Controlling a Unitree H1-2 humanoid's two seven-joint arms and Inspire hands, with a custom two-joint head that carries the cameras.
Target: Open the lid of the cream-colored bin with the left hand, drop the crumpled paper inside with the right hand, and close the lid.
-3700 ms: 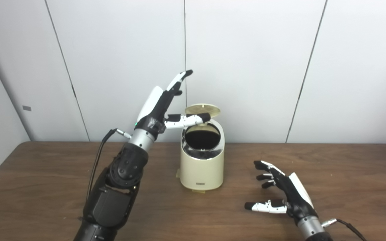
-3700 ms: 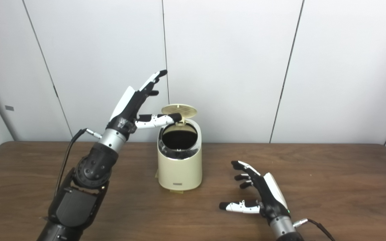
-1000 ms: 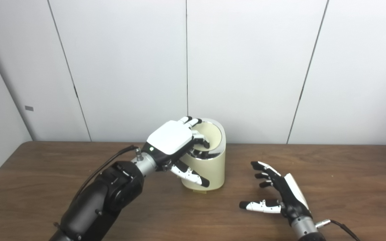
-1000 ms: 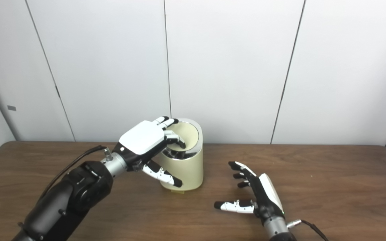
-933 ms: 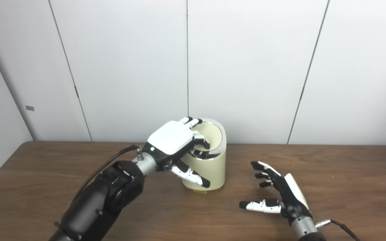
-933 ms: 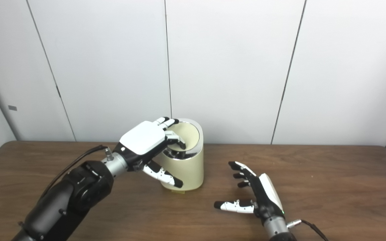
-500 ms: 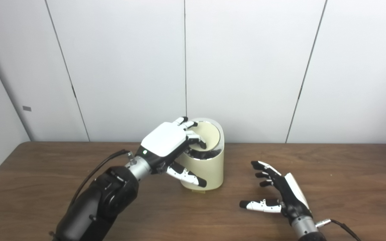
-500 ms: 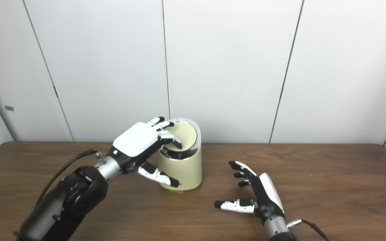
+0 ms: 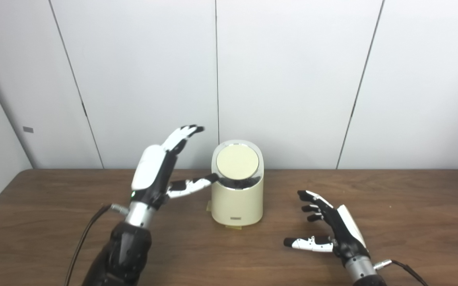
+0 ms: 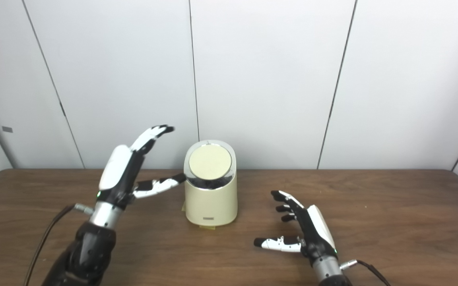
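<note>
Both the left hand [image 9: 153, 174] and right hand [image 9: 338, 230] spread empty fingers (lid [image 9: 237, 163] shut) above the wooden counter [image 9: 392, 210].

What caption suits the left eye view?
Lid shut on the bin, both open hands, left and right, beside it.

The bin [image 9: 237, 192] is standing on the desk [image 9: 412, 206] near the back wall [image 9: 292, 79]; the left hand [image 9: 153, 174] is hovering just left of it, the right hand [image 9: 338, 230] sitting right and nearer the front.
</note>
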